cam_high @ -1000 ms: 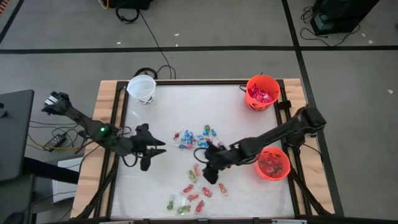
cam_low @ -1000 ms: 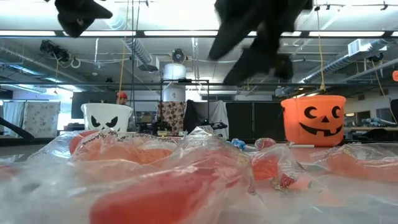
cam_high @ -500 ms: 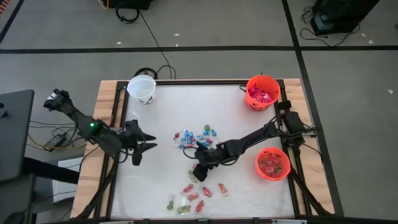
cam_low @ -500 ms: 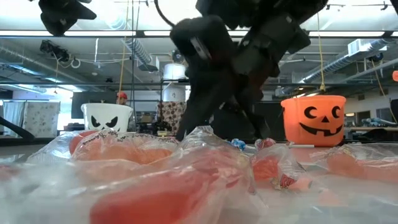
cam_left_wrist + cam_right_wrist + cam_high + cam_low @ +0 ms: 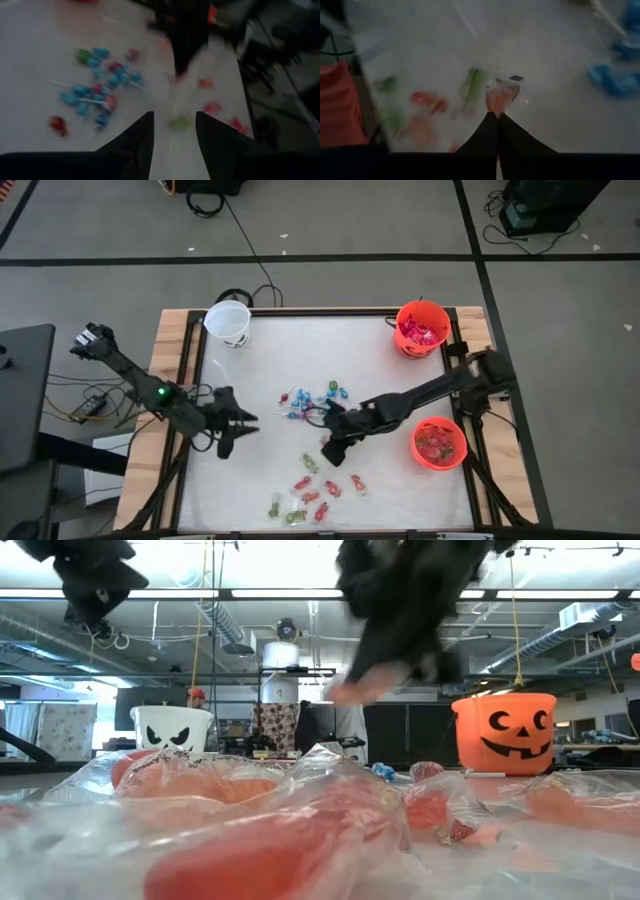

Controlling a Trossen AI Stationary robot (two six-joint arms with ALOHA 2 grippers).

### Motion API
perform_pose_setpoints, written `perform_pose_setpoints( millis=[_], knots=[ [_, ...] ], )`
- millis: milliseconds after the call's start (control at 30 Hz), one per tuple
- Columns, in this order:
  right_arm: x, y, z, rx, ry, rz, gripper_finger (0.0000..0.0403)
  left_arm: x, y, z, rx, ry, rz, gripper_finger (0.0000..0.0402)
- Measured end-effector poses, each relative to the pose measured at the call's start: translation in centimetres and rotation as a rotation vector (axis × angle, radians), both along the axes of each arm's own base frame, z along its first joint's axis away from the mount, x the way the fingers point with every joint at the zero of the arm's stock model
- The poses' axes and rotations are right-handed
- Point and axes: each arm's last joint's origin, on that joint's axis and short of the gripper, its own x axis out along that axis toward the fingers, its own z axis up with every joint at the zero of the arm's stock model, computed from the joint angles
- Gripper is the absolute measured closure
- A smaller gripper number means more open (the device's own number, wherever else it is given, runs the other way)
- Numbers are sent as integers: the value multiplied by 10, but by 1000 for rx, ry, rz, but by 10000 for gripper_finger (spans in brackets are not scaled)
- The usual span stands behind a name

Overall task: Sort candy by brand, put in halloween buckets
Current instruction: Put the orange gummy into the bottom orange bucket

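White sheeting covers the table (image 5: 260, 360), which stands on a grey floor crossed by dark tape lines. Candy (image 5: 315, 402) lies loose in the middle: blue and red twists in a far cluster, and red, green and pink pieces (image 5: 305, 498) scattered nearer the near edge. Three buckets sit at the table's edges: a white bucket (image 5: 228, 322) at the far left corner, an orange bucket (image 5: 421, 328) at the far right corner with red packets inside, and a second orange bucket (image 5: 439, 443) at the right edge, also holding sweets.

From the right, the right end effector (image 5: 335, 452) reaches to the middle, just near of the blue cluster. Its fingers (image 5: 496, 131) are pressed together on a clear-wrapped orange-pink sweet (image 5: 501, 94), held above the sheeting.

On the left, the left end effector (image 5: 232, 434) hangs over bare sheeting, well apart from the sweets, its fingers (image 5: 142, 137) spread with nothing between them.
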Motion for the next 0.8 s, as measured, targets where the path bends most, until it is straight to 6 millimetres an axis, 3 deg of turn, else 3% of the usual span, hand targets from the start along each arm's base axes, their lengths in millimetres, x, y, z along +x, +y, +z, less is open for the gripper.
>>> perform_pose_setpoints(
  millis=[200, 333, 467, 667, 800],
  knots=[
    [-59, 0, 58, 90, 150, 65, 399, 13, -9, -25, 90, 2, -96, 250],
    [-107, -6, 76, 80, 384, 61, 400, 30, -7, -45, 131, 87, -86, 250],
    [-147, -8, 97, 72, 497, 12, 400, 50, -7, -59, 142, 126, -182, 250],
    [-195, -8, 115, 30, 603, -94, 400, 76, -7, -72, 177, 75, -220, 250],
    [-209, -4, 112, 5, 649, -127, 400, 88, -6, -84, 160, 77, -276, 250]
  ],
)
